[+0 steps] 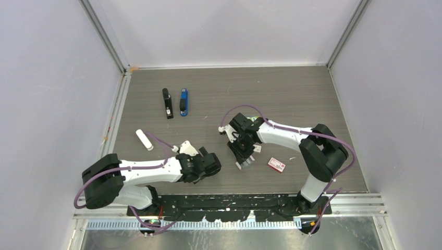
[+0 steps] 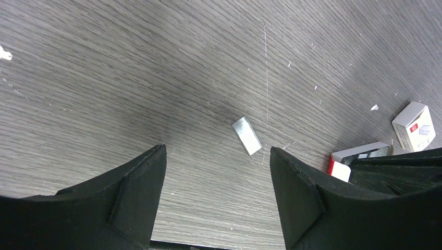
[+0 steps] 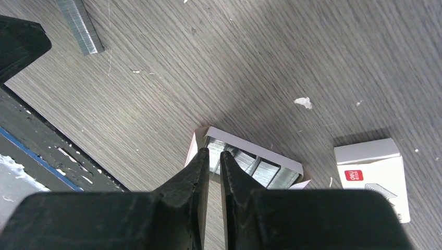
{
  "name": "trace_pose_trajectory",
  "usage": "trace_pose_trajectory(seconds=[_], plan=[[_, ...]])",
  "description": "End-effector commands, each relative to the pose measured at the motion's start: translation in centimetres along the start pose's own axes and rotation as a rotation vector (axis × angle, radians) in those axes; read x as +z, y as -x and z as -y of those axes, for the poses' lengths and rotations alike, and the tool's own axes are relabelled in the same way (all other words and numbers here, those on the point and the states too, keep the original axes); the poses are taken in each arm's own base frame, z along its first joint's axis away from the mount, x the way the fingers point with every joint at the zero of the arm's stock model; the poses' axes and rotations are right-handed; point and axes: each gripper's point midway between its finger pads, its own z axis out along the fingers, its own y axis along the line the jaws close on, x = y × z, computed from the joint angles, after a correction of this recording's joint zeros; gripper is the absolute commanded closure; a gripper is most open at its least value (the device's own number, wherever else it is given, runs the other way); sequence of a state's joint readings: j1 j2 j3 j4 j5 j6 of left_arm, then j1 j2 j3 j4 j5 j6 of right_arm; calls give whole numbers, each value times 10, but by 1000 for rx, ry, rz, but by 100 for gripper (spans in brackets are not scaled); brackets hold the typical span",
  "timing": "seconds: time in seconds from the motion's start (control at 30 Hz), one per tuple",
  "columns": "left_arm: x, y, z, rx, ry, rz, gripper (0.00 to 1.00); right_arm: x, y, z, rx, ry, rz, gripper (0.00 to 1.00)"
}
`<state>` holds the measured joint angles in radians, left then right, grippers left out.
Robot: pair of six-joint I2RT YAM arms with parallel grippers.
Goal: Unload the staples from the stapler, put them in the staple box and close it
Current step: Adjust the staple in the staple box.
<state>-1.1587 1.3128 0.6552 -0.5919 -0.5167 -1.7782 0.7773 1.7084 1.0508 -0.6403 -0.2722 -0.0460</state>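
— While I tag the arms, where's the stapler (image 1: 183,102)?
— Far half of the tabletop (image 1: 292,94), toward the far-left corner. It lies flat just beside a black stapler (image 1: 167,103), well apart from both arms.
— Containers?
— Three small boxes by the near edge, right of centre, the rightmost red and white. The open box (image 3: 260,151) is a white tray with boxed strips (image 3: 260,169) of staples packed side by side inside. A closed box (image 3: 372,172), white with a red label, lies near it but apart, not touching. Can't see inside that one.
— Right end effector (image 3: 214,152)?
— Fingers nearly pressed together with only a thin slit, tips right at the open box's rim. Can't tell if they pinch anything.
— Left end effector (image 2: 217,151)?
— Spread wide, low over bare tabletop by the near edge.
— Loose staples?
— One loose staple strip (image 2: 246,135) lies flat on the tabletop, outside the boxes. It sits just past the left fingertips, between the two end effectors.
— Anything else?
— A white cylinder (image 1: 144,139) toward the left edge, and white flecks (image 3: 303,102) scattered on the wood near the boxes.
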Motion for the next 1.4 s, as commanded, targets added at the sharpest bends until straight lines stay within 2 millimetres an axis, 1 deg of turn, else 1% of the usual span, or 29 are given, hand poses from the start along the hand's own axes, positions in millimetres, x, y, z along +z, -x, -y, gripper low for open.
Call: trace_pose_trajectory(seconds=[0.0, 0.47, 0.63, 0.77, 0.9, 1.03, 1.17, 1.23, 1.27, 1.37], plan=[[-2, 10, 3, -26, -25, 46, 26, -13, 12, 0, -16, -27, 34, 81], [-3, 11, 5, -26, -29, 47, 26, -19, 12, 4, -40, -52, 38, 81], [-3, 10, 6, -27, -35, 44, 26, -25, 13, -10, -57, 18, 51, 80], [-2, 7, 10, -20, -53, 33, 27, -33, 19, -13, -79, 26, 81, 80], [-1, 3, 15, -16, -86, 15, 27, -50, 24, -17, -115, 45, 129, 80], [-1, 1, 15, -33, -91, 3, 28, -68, 27, -11, -142, 39, 168, 79], [0, -2, 19, -50, -89, -5, 29, -84, 29, -4, -128, 40, 222, 79], [0, -2, 17, -41, -59, -3, 31, -88, 28, -1, -119, 43, 239, 79], [-2, -2, 20, -42, -44, -1, 31, -89, 28, -1, -118, 43, 242, 79], [-5, 2, 19, -18, 25, 16, 32, -91, 28, 0, -119, 42, 248, 79]])
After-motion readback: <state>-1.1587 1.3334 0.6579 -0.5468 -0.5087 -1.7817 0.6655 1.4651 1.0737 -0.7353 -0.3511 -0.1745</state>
